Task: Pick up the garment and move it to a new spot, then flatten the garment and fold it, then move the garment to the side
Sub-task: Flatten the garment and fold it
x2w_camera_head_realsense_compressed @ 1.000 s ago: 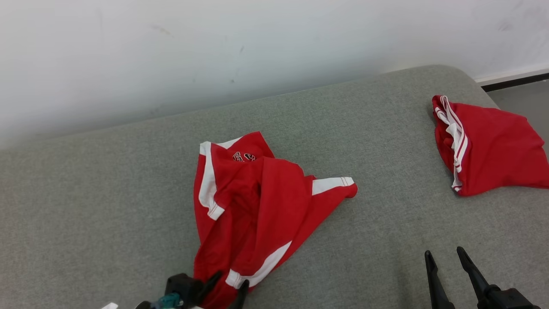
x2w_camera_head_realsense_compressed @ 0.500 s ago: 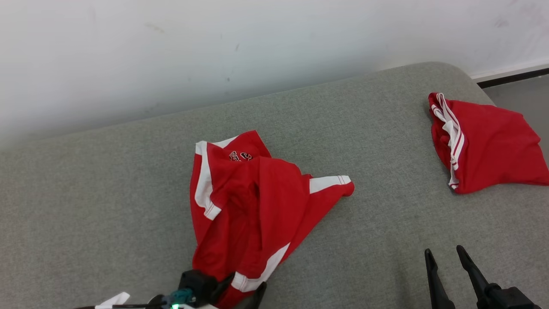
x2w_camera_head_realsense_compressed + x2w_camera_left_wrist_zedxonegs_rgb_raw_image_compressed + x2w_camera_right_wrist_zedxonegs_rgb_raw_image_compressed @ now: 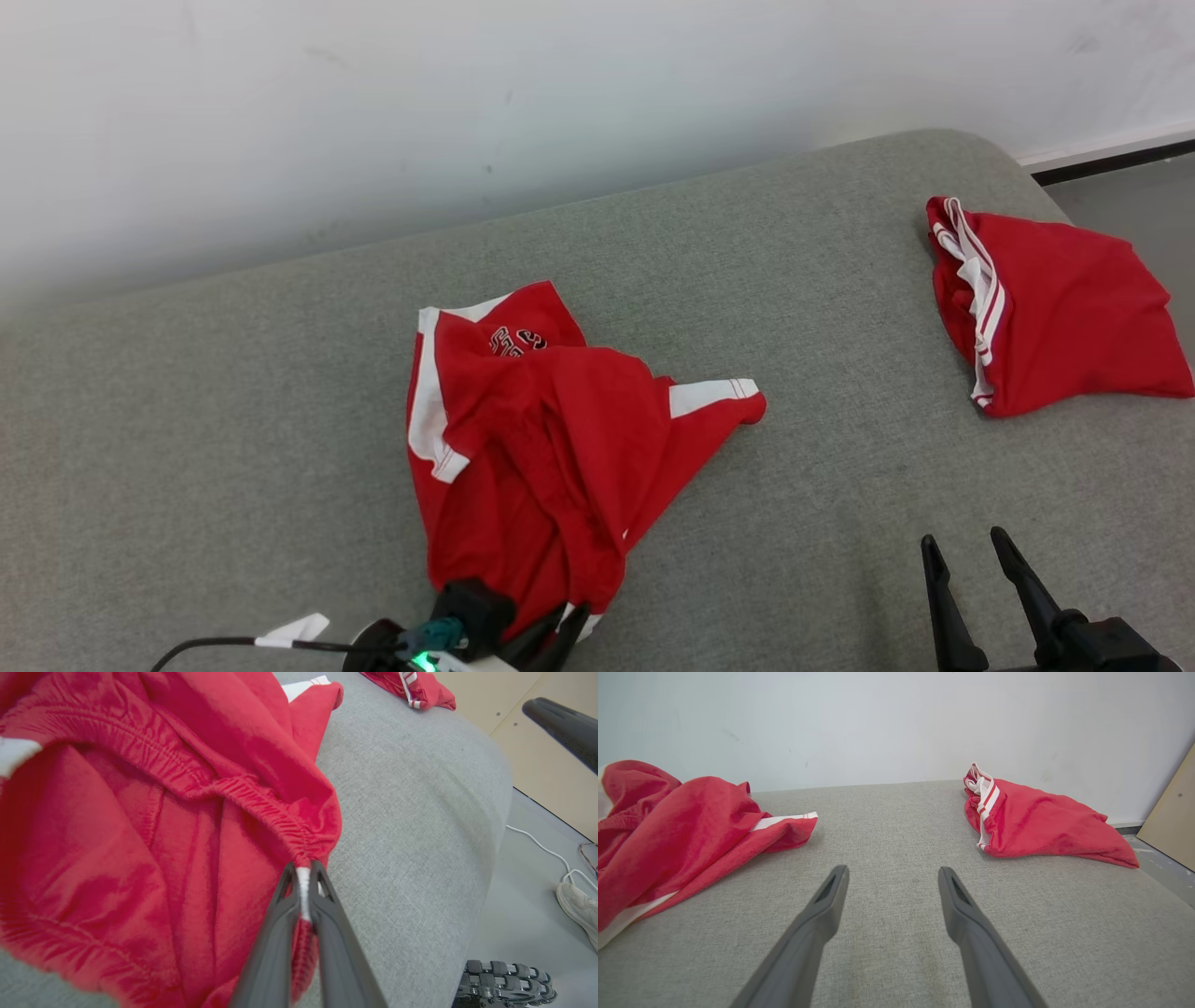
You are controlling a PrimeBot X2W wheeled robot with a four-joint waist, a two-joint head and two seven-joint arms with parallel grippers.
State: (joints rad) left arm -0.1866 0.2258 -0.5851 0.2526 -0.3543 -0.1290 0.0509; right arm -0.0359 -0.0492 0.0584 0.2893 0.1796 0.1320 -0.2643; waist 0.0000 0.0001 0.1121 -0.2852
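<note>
The garment is red with white stripes and lies crumpled in the middle of the grey cushion. My left gripper is at the garment's near edge, at the bottom of the head view. In the left wrist view the left gripper is shut on a pinch of the gathered elastic hem of the garment, with white fabric showing between the fingers. My right gripper stands open at the lower right above bare cushion. The right wrist view shows the right gripper holding nothing, with the garment to its left.
A second red and white garment lies bunched at the cushion's far right corner. A white wall runs behind the cushion. Floor lies beyond the right edge, with a white cable, a shoe and a leaning wooden board.
My left gripper has moved right along the garment's near hem and shut on it, bunching the near edge. The right gripper has stayed open in place. The camera has shifted slightly.
</note>
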